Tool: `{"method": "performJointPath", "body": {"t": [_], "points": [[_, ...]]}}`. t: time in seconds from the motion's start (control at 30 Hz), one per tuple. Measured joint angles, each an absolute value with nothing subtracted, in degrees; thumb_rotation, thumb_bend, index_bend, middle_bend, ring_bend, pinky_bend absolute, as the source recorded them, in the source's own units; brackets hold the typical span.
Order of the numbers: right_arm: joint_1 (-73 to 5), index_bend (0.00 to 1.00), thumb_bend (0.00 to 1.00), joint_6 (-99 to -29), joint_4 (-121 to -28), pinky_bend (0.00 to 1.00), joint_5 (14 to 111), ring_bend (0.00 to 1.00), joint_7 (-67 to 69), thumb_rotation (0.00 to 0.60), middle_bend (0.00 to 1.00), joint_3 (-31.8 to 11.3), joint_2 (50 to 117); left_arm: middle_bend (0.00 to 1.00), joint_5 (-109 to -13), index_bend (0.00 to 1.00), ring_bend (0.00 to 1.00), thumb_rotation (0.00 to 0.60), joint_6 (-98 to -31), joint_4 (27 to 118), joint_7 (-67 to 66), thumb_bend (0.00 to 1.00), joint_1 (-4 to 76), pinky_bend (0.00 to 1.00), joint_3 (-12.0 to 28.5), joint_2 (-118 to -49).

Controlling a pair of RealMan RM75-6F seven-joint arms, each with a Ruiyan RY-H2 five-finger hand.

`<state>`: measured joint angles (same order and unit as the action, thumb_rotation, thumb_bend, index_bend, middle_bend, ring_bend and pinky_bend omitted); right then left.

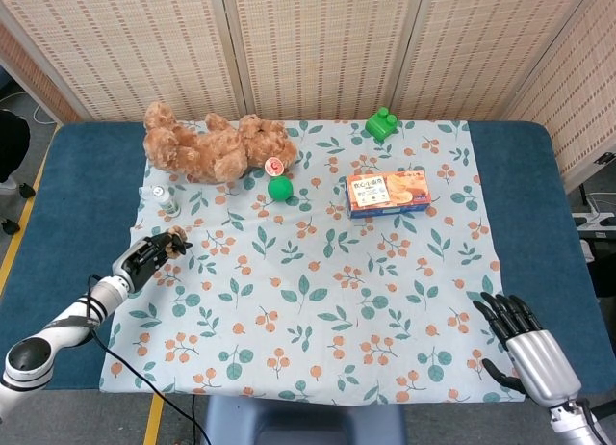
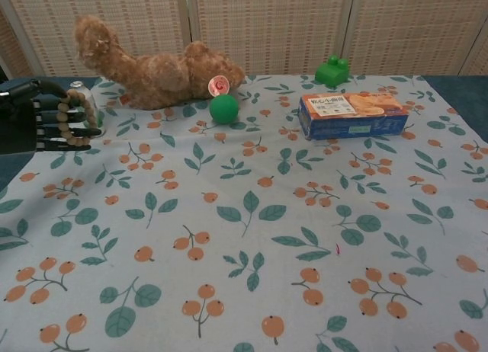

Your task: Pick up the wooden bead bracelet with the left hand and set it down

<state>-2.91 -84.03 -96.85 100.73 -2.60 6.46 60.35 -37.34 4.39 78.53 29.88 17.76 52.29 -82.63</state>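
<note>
**Desk:** Where's the bracelet right now?

**Me:** In my left hand (image 2: 34, 117). The bracelet (image 2: 75, 120) is looped over the curled fingers, and the chest view shows the beads draped across them. That puts it near the left edge of the tabletop (image 1: 539, 175), over the edge of the floral cloth (image 1: 318, 301), just in front of the small bottle (image 1: 167, 202).

**Desk:** So the pick is done?

**Me:** I'd say so. The beads hang on the hand, not on the cloth. What's left is the set-down: lower, open the fingers, let the loop slide off.

**Desk:** How close to the surface are you?

**Me:** I can't tell from either view. The hand (image 1: 149, 255) is over the cloth, but I see no contact.

**Desk:** Anything in the way?

**Me:** The bottle is nearest. The teddy bear (image 1: 207, 146) lies toward the far left corner, and the green ball (image 1: 280, 189) and biscuit box (image 1: 389, 194) are well apart from me.

**Desk:** And your right hand?

**Me:** My right hand (image 1: 525, 344) rests near the front right corner, fingers spread, holding nothing.
</note>
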Motion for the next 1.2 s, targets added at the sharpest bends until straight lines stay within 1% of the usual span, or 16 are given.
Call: {"method": "performJointPath", "body": {"t": [0.07, 0.17, 0.27, 0.33, 0.57, 0.7, 0.73, 0.77, 0.8, 0.83, 0.87, 0.93, 0.97, 1.0, 1.1, 1.2], "points": [[-2.9, 0.0, 0.22, -84.1, -96.8, 0.0, 100.8, 0.0, -2.6, 0.6, 0.0, 6.4, 60.3, 0.57, -37.4, 0.57, 0.22, 0.397, 4.8, 78.5, 30.0, 0.99, 17.8, 0.0, 52.2, -82.6], [-2.9, 0.0, 0.22, -84.1, -96.8, 0.0, 100.7, 0.0, -2.5, 0.6, 0.0, 6.4, 60.3, 0.57, -37.1, 0.57, 0.22, 0.423, 5.7, 78.5, 30.4, 1.0, 17.9, 0.0, 52.3, -82.6], [-2.9, 0.0, 0.22, -84.1, -96.8, 0.0, 100.8, 0.0, -2.5, 0.6, 0.0, 6.4, 60.3, 0.57, -37.0, 0.57, 0.22, 0.55, 6.7, 78.3, 30.4, 1.0, 17.9, 0.0, 52.5, -82.5], [-2.9, 0.0, 0.22, -84.2, -96.8, 0.0, 100.8, 0.0, -2.5, 0.6, 0.0, 6.4, 60.3, 0.57, -37.0, 0.57, 0.22, 0.593, 6.9, 78.2, 30.2, 1.0, 17.8, 0.0, 52.7, -82.6], [-2.8, 0.0, 0.22, -84.3, -96.7, 0.0, 100.8, 0.0, -2.4, 0.6, 0.0, 6.4, 60.4, 0.56, -37.4, 0.57, 0.22, 0.6, 8.9, 78.1, 28.1, 1.0, 17.0, 0.0, 54.6, -83.1], [-2.8, 0.0, 0.22, -84.2, -96.7, 0.0, 100.7, 0.0, -2.5, 0.6, 0.0, 6.4, 60.4, 0.54, -37.4, 0.51, 0.21, 0.599, 10.1, 78.0, 27.1, 1.0, 16.7, 0.0, 55.5, -83.6], [-2.8, 0.0, 0.22, -84.2, -96.8, 0.0, 100.7, 0.0, -2.5, 0.6, 0.0, 6.3, 60.4, 0.54, -37.3, 0.49, 0.2, 0.583, 10.4, 77.9, 26.9, 1.0, 16.6, 0.0, 55.6, -83.6], [-2.8, 0.0, 0.22, -84.2, -96.8, 0.0, 100.7, 0.0, -2.5, 0.6, 0.0, 6.3, 60.4, 0.53, -37.1, 0.47, 0.2, 0.529, 10.7, 77.9, 26.7, 0.98, 16.5, 0.0, 55.8, -83.8], [-2.8, 0.0, 0.22, -84.2, -96.8, 0.0, 100.7, 0.0, -2.5, 0.6, 0.0, 6.3, 60.4, 0.52, -36.8, 0.47, 0.2, 0.447, 10.7, 77.8, 26.7, 0.94, 16.3, 0.0, 55.9, -84.0], [-2.8, 0.0, 0.22, -84.1, -96.8, 0.0, 100.6, 0.0, -2.5, 0.6, 0.0, 6.3, 60.4, 0.52, -36.6, 0.46, 0.2, 0.291, 10.8, 77.7, 26.7, 0.87, 16.3, 0.0, 56.1, -84.2], [-2.8, 0.0, 0.22, -84.1, -96.8, 0.0, 100.6, 0.0, -2.5, 0.6, 0.0, 6.3, 60.4, 0.52, -36.5, 0.46, 0.2, 0.194, 11.1, 77.6, 26.6, 0.82, 16.2, 0.0, 56.2, -84.3], [-2.9, 0.0, 0.22, -84.1, -96.8, 0.0, 100.5, 0.0, -2.5, 0.6, 0.0, 6.3, 60.4, 0.52, -36.5, 0.46, 0.2, 0.057, 11.9, 77.3, 26.0, 0.73, 16.1, 0.0, 56.5, -84.5], [-2.9, 0.0, 0.22, -84.1, -96.8, 0.0, 100.5, 0.0, -2.5, 0.6, 0.0, 6.2, 60.4, 0.52, -36.4, 0.46, 0.2, 0.02, 12.5, 77.1, 25.5, 0.69, 16.0, 0.0, 56.7, -84.7], [-2.9, 0.0, 0.22, -84.1, -96.8, 0.0, 100.5, 0.0, -2.5, 0.6, 0.0, 6.2, 60.4, 0.52, -36.4, 0.47, 0.2, 0.003, 13.0, 76.9, 25.0, 0.66, 15.9, 0.0, 56.9, -84.8], [-2.9, 0.0, 0.22, -83.9, -96.8, 0.0, 100.4, 0.0, -2.5, 0.6, 0.0, 6.3, 60.4, 0.52, -35.9, 0.48, 0.2, 0.0, 13.8, 76.3, 24.2, 0.6, 15.8, 0.0, 57.4, -85.2], [-2.9, 0.0, 0.22, -83.9, -96.8, 0.0, 100.5, 0.0, -2.5, 0.6, 0.0, 6.3, 60.3, 0.52, -35.6, 0.5, 0.2, 0.0, 14.2, 75.9, 23.7, 0.57, 15.9, 0.0, 57.4, -85.3]]}}
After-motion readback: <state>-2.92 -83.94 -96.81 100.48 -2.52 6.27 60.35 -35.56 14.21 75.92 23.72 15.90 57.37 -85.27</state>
